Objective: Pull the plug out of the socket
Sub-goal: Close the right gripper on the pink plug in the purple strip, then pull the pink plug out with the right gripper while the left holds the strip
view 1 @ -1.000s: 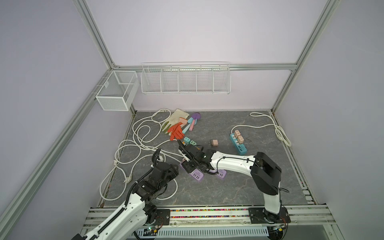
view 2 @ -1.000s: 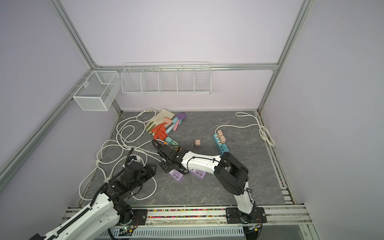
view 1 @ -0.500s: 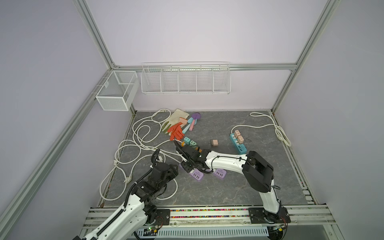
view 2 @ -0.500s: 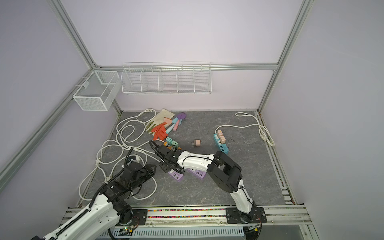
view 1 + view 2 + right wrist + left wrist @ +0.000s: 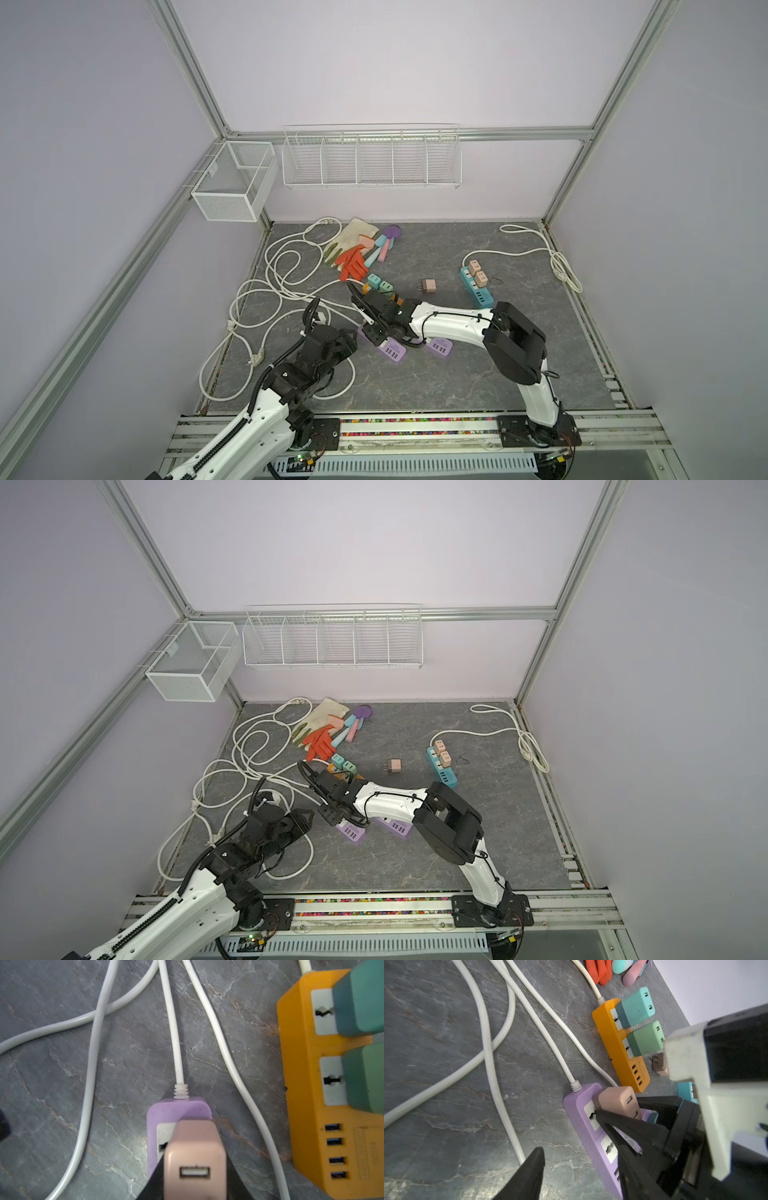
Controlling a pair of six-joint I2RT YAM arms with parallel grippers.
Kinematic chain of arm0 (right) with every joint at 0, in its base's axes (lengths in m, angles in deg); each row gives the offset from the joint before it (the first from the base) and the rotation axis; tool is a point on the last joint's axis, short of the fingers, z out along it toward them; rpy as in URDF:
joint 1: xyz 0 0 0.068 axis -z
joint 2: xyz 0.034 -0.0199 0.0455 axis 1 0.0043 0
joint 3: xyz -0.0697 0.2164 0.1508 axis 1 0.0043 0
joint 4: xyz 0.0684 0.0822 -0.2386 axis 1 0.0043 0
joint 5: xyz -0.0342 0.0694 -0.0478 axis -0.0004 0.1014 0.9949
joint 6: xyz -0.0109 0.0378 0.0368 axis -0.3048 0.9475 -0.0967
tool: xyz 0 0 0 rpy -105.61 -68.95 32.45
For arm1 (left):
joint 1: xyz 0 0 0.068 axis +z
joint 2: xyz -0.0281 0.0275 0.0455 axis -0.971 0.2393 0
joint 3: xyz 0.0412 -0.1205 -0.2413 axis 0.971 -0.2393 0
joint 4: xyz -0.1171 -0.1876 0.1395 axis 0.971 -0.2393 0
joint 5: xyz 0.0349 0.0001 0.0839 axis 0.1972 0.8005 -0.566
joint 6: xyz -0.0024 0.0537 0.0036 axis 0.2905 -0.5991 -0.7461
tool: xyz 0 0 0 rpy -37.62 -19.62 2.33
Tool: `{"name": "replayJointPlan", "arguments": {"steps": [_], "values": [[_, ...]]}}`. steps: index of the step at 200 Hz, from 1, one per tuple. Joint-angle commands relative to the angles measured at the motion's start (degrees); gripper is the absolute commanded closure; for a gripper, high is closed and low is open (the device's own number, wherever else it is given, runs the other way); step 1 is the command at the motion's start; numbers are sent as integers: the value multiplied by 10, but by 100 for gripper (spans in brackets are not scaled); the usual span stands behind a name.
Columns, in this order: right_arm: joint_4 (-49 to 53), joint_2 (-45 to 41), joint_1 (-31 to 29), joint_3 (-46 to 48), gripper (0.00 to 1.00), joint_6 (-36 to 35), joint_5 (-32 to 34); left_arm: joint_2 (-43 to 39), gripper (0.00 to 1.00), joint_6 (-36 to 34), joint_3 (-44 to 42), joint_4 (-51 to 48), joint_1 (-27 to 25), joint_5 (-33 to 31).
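1. The right gripper (image 5: 619,1107) is clamped tight on the pink plug (image 5: 194,1159), one finger on each flat side. There's the hold!
2. The plug sits in the cord-end socket of the purple power strip (image 5: 394,352). In both top views the strip lies just toward 7 o'clock from the middle of the table (image 5: 457,386).
3. The left gripper (image 5: 307,818) hovers at the strip's 9 o'clock, jaws partway apart, nothing in them.
4. Handling call: the plug looks like a small, stiff plastic cube, light, with smooth sides that could slip. Those opposing flat faces, low toward the strip, are the place to squeeze.
5. The strip looks light too, so I'd expect it to lift with the plug unless its bare body is pinned down near the USB end.
6. Pull straight out along the prongs, since tilting may jam them. The orange power strip (image 5: 311,1084) lies close by at the purple strip's 12 o'clock, so keep clear of it.
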Motion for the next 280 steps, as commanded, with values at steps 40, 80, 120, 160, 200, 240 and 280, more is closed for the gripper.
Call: {"name": "replayJointPlan", "arguments": {"steps": [40, 80, 120, 160, 200, 240, 280], "values": [[6, -56, -22, 75, 79, 37, 5, 22, 46, 19, -34, 62, 3, 64], [-3, -78, -28, 102, 80, 57, 4, 85, 50, 23, -45, 148, 2, 99], [-1, -74, -30, 96, 80, 58, 1, 146, 53, 22, -40, 196, 3, 110], [-6, -73, -31, 92, 80, 59, -1, 185, 56, 22, -43, 225, 2, 108], [0, -64, -33, 81, 80, 62, -4, 199, 58, 25, -48, 246, 3, 113], [-10, -63, -34, 84, 80, 67, -8, 221, 58, 23, -49, 254, 2, 110], [-20, -62, -34, 84, 81, 67, -16, 250, 60, 31, -51, 260, 2, 119]]}}
